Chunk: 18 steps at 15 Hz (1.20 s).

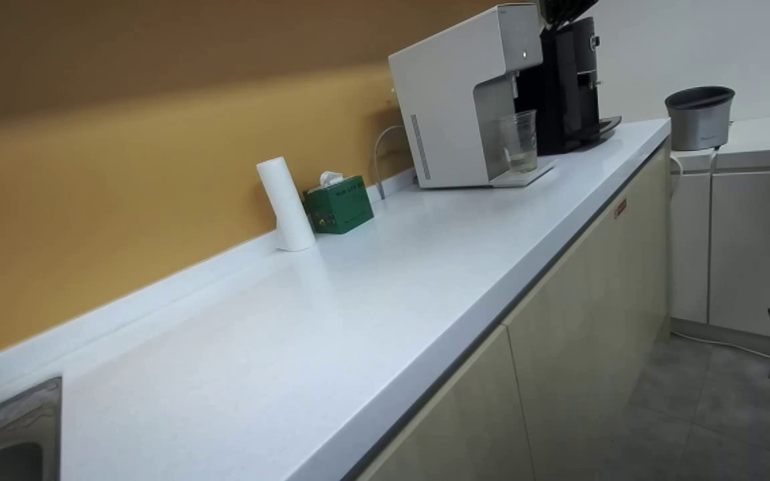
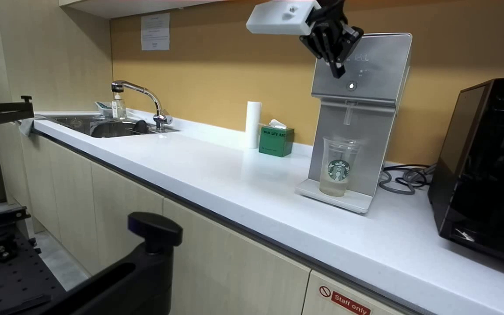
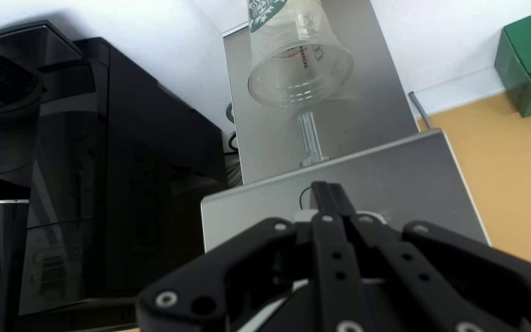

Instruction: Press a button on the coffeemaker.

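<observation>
Silver-grey in front, the coffeemaker (image 2: 368,122) stands on the tabletop (image 2: 217,170) between two and three o'clock of centre in an exterior view, with a green tissue box (image 2: 276,141) off towards nine. A round lit button (image 2: 351,85) sits on its upper panel (image 2: 374,76); a clear cup (image 2: 337,170) stands below at six o'clock, on the pale tray (image 2: 357,202). The end effector (image 2: 338,73) hangs before the panel, its fingers (image 3: 321,196) pressed together in the wrist view and nothing seen between them. In an exterior view its tips (image 2: 337,72) lie between ten and eleven o'clock from the button and look apart from it, though depth is hard to read. I judge this to be the lining-up step, the press not yet made. The next move likely calls for a slight shift towards four or five o'clock, then a short, straight push on the button, staying clear of the cup.
</observation>
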Tool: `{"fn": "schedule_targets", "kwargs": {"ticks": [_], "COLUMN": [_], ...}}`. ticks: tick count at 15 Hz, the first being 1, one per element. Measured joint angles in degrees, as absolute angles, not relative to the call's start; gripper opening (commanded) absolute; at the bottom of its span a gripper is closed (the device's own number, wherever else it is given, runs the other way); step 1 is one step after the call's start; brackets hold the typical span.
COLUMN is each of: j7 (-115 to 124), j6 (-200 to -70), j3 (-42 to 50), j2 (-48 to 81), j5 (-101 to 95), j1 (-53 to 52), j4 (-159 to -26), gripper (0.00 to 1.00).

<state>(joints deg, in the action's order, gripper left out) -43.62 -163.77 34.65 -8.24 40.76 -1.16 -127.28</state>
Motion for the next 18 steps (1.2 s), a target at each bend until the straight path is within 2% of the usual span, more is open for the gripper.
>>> {"fn": "schedule_targets", "kwargs": {"ticks": [18], "j7": [-59.6], "j6": [-153.9], "j3": [36.7], "j2": [1.5], "j5": [59.2], "j1": [-0.8], "j4": [-118.2], "gripper": [0.00]}}
